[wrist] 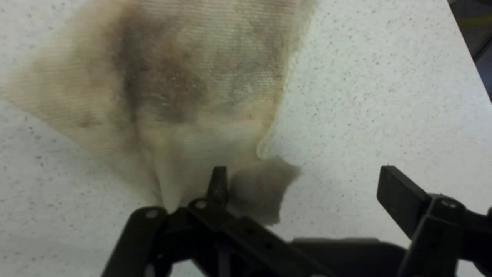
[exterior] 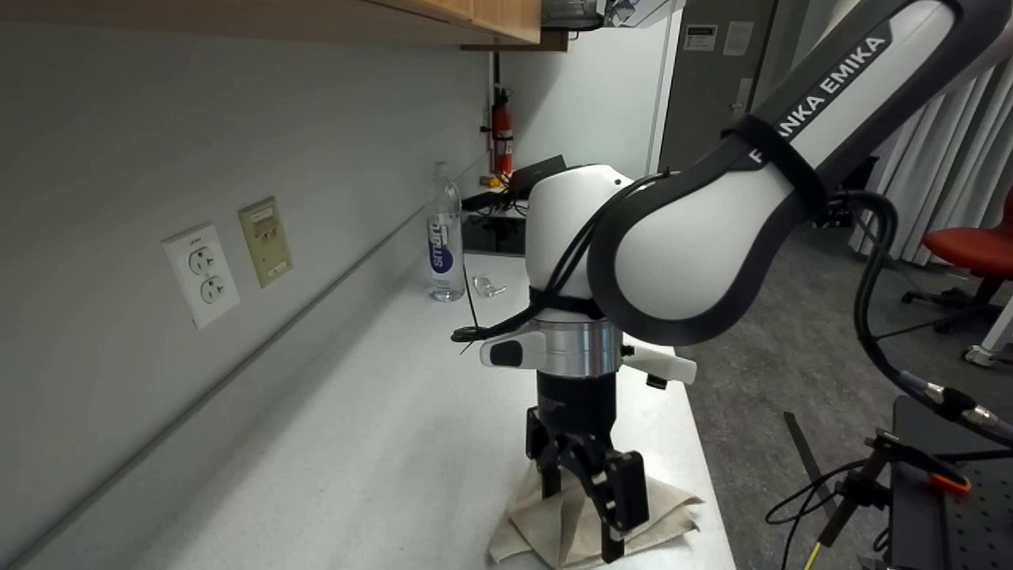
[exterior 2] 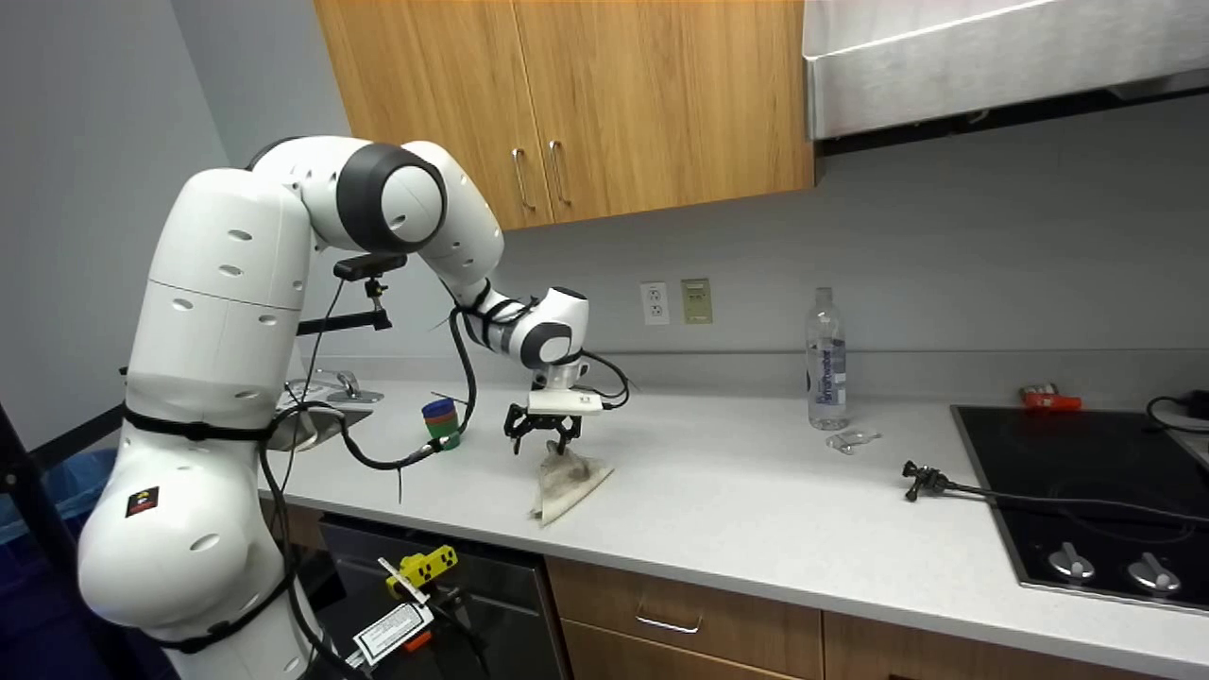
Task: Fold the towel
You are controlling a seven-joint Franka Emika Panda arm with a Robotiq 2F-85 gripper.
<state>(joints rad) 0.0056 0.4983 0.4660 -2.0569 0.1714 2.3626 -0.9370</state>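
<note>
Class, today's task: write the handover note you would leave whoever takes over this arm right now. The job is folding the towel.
Gripper: jaws wide open, pointing down at the towel, nothing held; contact with the cloth unclear.
Towel: creased and stained, on the counter near its front edge.
Done: layers seem to overlap, but no neat fold shows.
Left: probably grip an edge, carry it across, release, flatten.

On the white speckled countertop [exterior 2: 718, 501], a tall clear plastic bottle [exterior 2: 826, 359] with a blue-printed label [exterior 2: 831, 374] stands just beside a small clear plastic item [exterior 2: 850, 440], near a black glass cooktop [exterior 2: 1086, 461]. A light-brown wooden cabinet [exterior 2: 661, 104] hangs above a white rectangular outlet [exterior 2: 655, 303] and a tan wall plate [exterior 2: 697, 301]. A red cylindrical fire extinguisher [exterior: 502, 134] shows in an exterior view.
</note>
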